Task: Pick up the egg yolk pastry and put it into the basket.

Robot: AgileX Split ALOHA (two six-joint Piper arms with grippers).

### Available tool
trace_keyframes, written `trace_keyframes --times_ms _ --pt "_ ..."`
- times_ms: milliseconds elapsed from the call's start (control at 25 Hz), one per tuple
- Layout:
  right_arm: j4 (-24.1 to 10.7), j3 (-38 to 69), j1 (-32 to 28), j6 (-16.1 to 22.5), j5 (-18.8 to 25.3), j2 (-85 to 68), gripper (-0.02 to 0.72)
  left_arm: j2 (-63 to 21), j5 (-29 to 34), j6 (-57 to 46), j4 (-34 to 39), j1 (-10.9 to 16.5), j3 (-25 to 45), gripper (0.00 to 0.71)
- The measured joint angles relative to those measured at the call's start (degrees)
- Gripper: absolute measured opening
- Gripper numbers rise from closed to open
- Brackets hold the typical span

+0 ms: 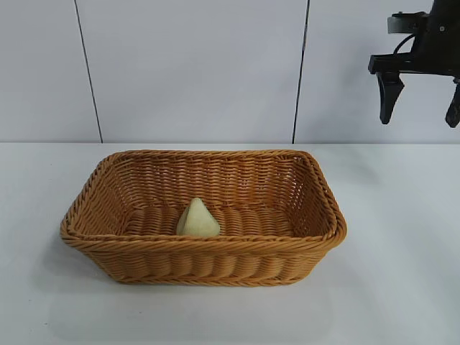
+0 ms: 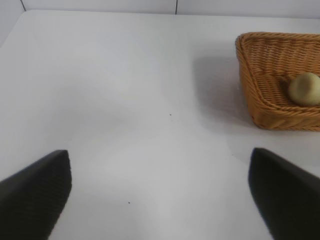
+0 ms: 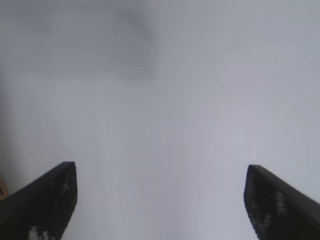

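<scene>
White table; pastry below-left of right hand

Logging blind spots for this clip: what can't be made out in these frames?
- Right gripper: exterior view, the right edge cuts off its arm and part of one finger.
- Left gripper: absent from the exterior view; its wrist view shows only the fingertips.
- Egg yolk pastry: its underside is hidden by the basket rim.
- Basket: left wrist view, cut by the right edge.

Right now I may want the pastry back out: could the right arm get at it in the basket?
Probably yes: the egg yolk pastry lies uncovered in the open-topped basket, and the right gripper hangs above, jaws open and empty.
</scene>
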Motion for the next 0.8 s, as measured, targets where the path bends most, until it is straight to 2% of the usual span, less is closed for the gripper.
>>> trace_keyframes --times_ms 200,480,720,800 --pt "0.2 13.4 1.3 -1.8 0.0 -11.6 0.644 0.0 0.0 0.0 0.0 0.0 0.0 0.692" --pt "1.4 33.7 4.7 -2.3 0.1 -33.1 0.644 0.0 -0.1 0.0 0.0 0.0 0.0 0.692" --pt "0.8 50.1 4.8 -2.9 0.1 -53.2 0.644 -0.2 0.0 0.0 -0.1 0.0 0.0 0.692" --pt "0.3 55.3 4.8 -4.1 -1.8 -60.0 0.644 -0.2 0.0 0.0 -0.1 0.0 0.0 0.692"
